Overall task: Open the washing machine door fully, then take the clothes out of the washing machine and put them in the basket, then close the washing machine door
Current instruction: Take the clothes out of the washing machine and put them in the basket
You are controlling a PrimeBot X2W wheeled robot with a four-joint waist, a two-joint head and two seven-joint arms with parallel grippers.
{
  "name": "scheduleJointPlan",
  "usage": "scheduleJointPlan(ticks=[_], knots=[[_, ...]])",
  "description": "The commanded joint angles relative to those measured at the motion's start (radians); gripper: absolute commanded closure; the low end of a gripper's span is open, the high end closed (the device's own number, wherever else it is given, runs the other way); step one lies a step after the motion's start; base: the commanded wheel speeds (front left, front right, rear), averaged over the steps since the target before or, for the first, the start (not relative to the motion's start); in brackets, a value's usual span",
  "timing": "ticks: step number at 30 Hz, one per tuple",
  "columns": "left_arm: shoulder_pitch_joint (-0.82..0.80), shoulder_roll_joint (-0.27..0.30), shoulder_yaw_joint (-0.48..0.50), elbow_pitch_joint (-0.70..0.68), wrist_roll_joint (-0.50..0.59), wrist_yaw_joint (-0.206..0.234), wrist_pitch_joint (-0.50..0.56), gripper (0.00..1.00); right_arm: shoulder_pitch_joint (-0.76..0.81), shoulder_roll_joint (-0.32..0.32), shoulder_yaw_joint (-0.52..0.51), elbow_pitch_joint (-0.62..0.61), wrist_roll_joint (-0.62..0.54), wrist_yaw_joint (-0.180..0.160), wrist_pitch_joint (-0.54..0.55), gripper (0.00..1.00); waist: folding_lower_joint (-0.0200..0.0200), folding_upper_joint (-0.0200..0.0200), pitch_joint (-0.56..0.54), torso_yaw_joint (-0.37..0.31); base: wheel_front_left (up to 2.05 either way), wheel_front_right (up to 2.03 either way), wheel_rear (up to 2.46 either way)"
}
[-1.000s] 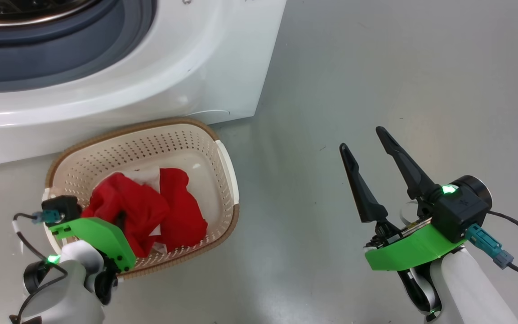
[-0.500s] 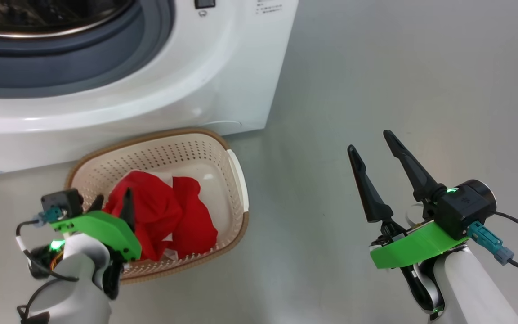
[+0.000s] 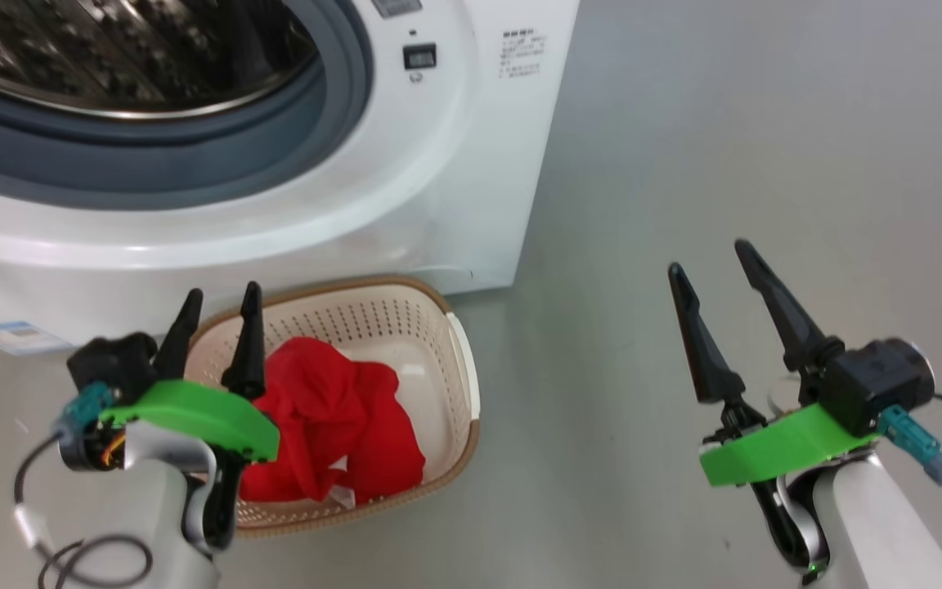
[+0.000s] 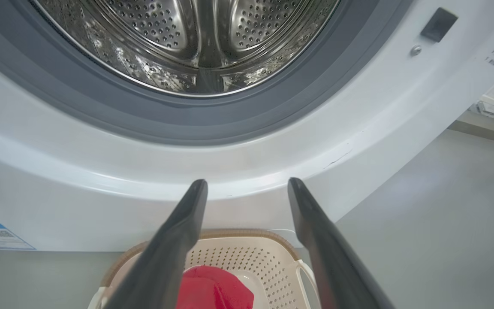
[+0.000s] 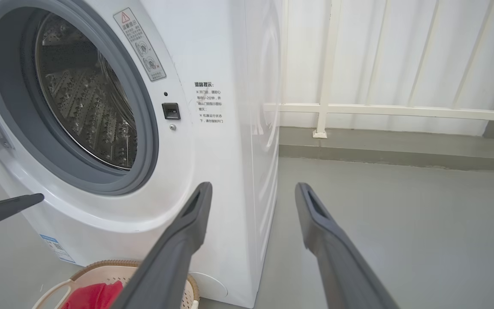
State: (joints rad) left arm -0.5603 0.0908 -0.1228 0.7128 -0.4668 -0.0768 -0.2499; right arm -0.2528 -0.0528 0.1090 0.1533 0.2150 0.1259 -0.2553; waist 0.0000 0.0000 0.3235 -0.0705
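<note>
Clothes (image 3: 332, 425) lie in the basket (image 3: 464, 384) at the foot of the washing machine (image 3: 438, 164).
Our left gripper (image 3: 223, 290) hovers before the machine, fingers spread and empty; our right gripper (image 3: 708, 257), likewise spread, hangs beyond its corner.

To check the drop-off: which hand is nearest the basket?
The left hand: it overlaps the basket's rim in the head view; the right hand hangs apart over the floor.
</note>
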Motion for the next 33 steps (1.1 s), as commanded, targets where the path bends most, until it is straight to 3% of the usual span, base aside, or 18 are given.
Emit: scheduleJointPlan(ticks=[1,7,12,22,33], knots=[[0.020,0.024,0.035,-0.047,0.019,0.010,-0.012,0.00,0.018,0.003,0.018,-0.018,-0.017,0.005,-0.006,0.00,0.0000,0.0000,-0.034,0.014,0.00,0.00,0.00],[0.164,0.005,0.098,-0.311,0.104,0.032,-0.012,0.00,0.040,0.003,0.003,-0.014,-0.018,0.005,-0.006,0.00,0.0000,0.0000,-0.092,0.016,0.00,0.00,0.00],[0.259,-0.012,0.117,-0.441,0.153,0.047,-0.012,0.00,0.061,0.003,-0.008,-0.008,-0.019,0.005,-0.006,0.00,0.0000,0.0000,-0.136,0.020,0.00,0.00,0.00],[0.411,-0.029,0.159,-0.579,0.179,0.055,-0.012,0.00,0.115,0.003,-0.034,-0.037,-0.022,0.005,-0.006,0.00,0.0000,0.0000,-0.211,0.023,0.00,0.00,0.00],[0.554,-0.033,0.205,-0.623,0.188,0.080,-0.012,0.00,0.214,0.003,-0.061,-0.058,-0.020,0.005,-0.006,0.00,0.0000,0.0000,-0.319,0.014,0.00,0.00,0.00]])
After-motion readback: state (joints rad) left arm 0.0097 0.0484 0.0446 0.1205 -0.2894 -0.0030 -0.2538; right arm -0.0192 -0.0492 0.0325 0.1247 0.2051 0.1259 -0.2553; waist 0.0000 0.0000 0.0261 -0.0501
